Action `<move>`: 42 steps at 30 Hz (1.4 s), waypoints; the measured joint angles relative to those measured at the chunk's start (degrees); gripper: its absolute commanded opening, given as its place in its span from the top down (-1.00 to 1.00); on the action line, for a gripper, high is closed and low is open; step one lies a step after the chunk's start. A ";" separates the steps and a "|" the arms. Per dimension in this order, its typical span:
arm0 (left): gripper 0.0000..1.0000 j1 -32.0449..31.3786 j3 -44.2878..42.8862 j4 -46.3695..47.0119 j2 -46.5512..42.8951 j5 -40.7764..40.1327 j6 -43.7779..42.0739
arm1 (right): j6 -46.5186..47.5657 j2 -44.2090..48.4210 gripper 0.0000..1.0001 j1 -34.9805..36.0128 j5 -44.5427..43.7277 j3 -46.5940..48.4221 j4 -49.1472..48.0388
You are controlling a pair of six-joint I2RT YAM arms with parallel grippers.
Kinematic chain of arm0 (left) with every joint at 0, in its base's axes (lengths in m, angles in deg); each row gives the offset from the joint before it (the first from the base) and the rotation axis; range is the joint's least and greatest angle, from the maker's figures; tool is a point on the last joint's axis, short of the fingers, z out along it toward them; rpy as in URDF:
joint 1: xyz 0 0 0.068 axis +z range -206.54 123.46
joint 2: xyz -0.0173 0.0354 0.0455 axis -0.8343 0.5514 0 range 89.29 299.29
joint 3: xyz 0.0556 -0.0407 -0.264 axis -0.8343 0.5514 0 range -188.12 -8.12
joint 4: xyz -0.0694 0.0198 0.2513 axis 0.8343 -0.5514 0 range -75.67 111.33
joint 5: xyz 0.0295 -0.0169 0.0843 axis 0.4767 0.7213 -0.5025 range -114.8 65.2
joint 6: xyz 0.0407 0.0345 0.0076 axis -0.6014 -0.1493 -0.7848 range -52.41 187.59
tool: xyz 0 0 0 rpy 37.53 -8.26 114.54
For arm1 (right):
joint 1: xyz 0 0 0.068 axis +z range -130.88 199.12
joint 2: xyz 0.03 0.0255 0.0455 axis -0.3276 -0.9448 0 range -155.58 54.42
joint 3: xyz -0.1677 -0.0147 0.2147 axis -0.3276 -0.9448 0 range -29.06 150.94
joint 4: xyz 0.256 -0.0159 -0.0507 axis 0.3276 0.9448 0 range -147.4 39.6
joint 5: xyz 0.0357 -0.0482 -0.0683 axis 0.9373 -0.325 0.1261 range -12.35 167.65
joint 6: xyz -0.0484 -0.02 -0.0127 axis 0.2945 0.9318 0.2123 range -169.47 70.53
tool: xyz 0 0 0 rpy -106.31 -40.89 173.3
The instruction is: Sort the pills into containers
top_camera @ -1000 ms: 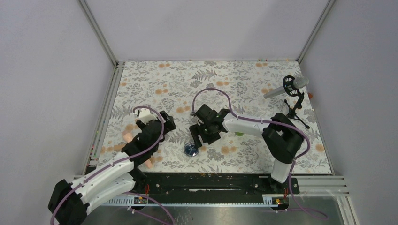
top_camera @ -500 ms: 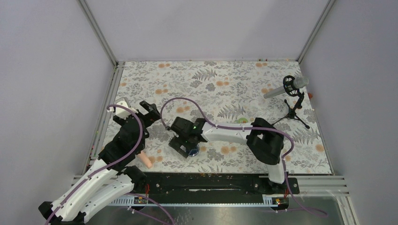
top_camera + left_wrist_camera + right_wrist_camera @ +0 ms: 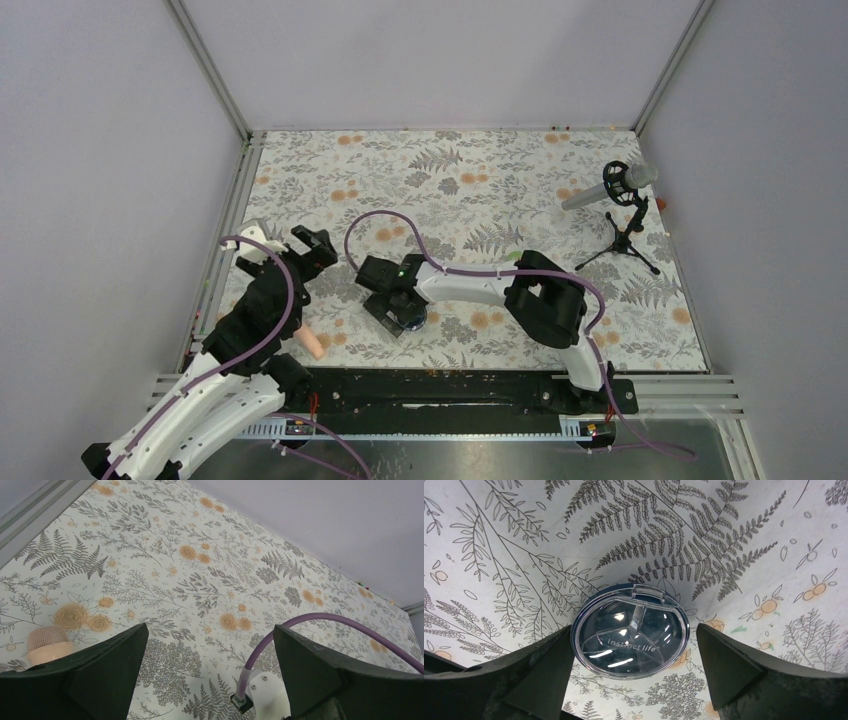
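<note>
Right wrist view is showing the right fingers (image 3: 524, 680) standing wide apart, empty, either side of the dark-blue jar (image 3: 629, 630). The jar is sitting flat, lid up, its tab pointing away, near the tabletop (image 3: 450, 170) front edge. The left fingers (image 3: 100, 680) are hovering wide open, empty, over bare floral surface.

Overhead view, fittings only. The bench (image 3: 470, 170) in front of me is carrying a cloth (image 3: 560, 150) printed with grey ferns and orange blossoms, which is covering it from edge to edge. At my far right a microphone (image 3: 590, 195) is standing on a small black tripod (image 3: 628, 243), near the right wall; its body is tilting, the paler head pointing up toward that wall. Plain grey walls (image 3: 440, 60) are enclosing the bench on three sides and are meeting at pale metal posts (image 3: 207, 68). Slotted metal rails (image 3: 232, 200) are running along my left edge and along the near edge.
</note>
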 measured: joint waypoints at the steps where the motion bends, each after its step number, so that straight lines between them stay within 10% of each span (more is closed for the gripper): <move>1: -0.96 0.00 0.04 0.00 0.00 0.33 0.00 | -1.07 -0.37 -0.70 0.00 0.00 0.66 0.96; 8: -0.94 0.00 0.44 0.00 0.70 3.78 -0.31 | -7.37 -2.08 -0.21 -0.87 0.90 4.02 6.73; 24: -0.48 0.11 10.03 14.53 4.31 34.77 -3.58 | -36.44 14.16 -0.17 -25.92 28.57 -5.07 -6.25; 42: 0.18 0.11 14.88 34.36 17.46 49.16 2.93 | -59.01 15.87 -0.07 -28.26 42.34 -9.99 -26.16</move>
